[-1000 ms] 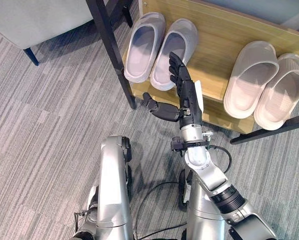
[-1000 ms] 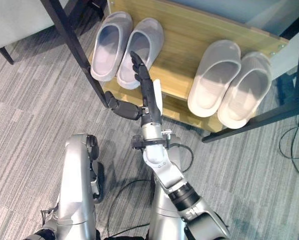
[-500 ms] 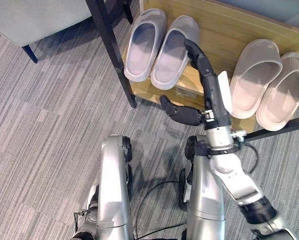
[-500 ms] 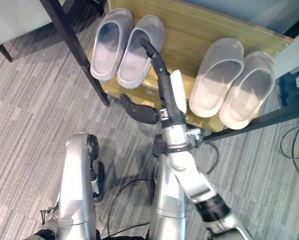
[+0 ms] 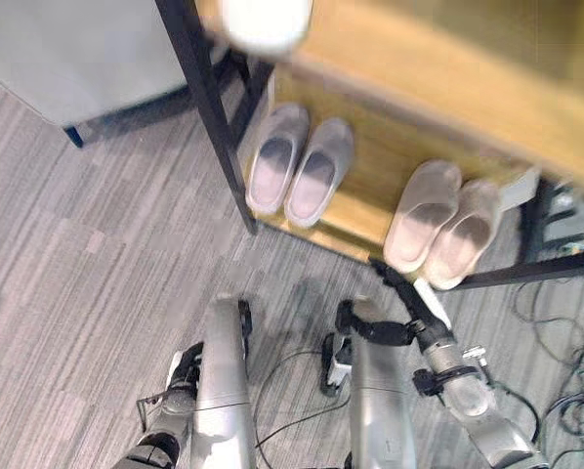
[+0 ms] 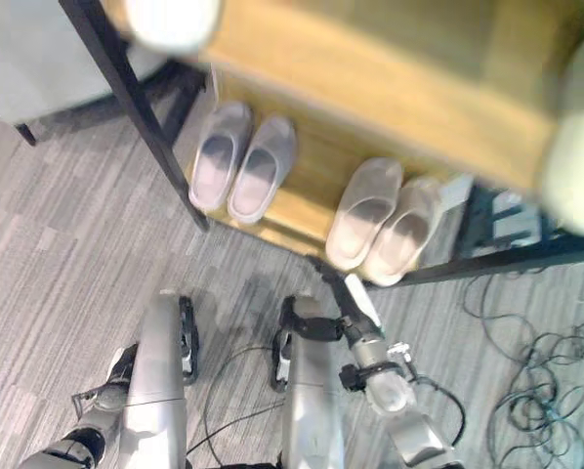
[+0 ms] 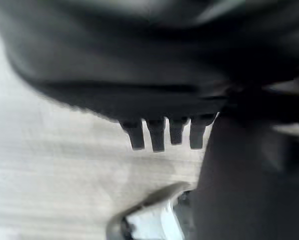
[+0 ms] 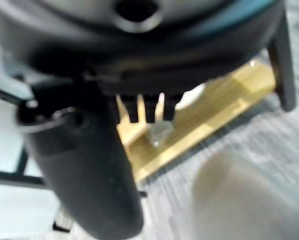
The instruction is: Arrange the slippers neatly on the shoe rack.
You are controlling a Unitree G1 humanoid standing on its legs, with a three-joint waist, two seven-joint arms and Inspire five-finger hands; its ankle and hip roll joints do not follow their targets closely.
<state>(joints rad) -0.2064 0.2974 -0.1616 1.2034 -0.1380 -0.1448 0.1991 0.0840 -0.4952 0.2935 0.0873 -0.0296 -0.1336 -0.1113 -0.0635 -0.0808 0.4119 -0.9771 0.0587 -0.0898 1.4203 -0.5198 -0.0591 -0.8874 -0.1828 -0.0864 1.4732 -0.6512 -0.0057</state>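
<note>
1. We see four slippers on the lower shelf (image 5: 370, 191) of the shoe rack (image 5: 438, 78); a grey pair (image 5: 300, 171) lies side by side at 11 o'clock, a beige pair (image 5: 440, 223) side by side at 2 o'clock, with bare shelf between the pairs.
2. The right robot hand (image 5: 411, 301) is off the shelf, just below the beige pair, over the grey carpet (image 5: 87, 264); its fingers are stretched out, its thumb splayed, and it holds nothing.
3. The left robot hand (image 7: 162, 132) shows in its wrist view; its fingers are straight and empty.
4. A black rack post (image 5: 209, 112) stands just left of the grey pair.
</note>
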